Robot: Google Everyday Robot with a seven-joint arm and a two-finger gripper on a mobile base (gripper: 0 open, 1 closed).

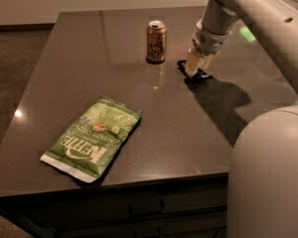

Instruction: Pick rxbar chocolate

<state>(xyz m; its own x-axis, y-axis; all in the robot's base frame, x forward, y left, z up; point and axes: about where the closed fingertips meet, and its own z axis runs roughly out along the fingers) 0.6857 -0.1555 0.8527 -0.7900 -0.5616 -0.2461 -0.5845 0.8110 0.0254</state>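
Observation:
The rxbar chocolate (204, 75) is a small flat black bar lying on the dark table, right of the can. Most of it is hidden under my gripper; only its black edges show. My gripper (194, 67) hangs from the arm at the upper right and is down on the bar, its pale fingers (191, 62) reaching the wrapper at table level.
A gold-brown drink can (156, 41) stands upright just left of the gripper. A large green Kettle chip bag (93, 136) lies flat near the front left. The dark table (64, 63) has its front edge close. My white base (270, 177) fills the lower right.

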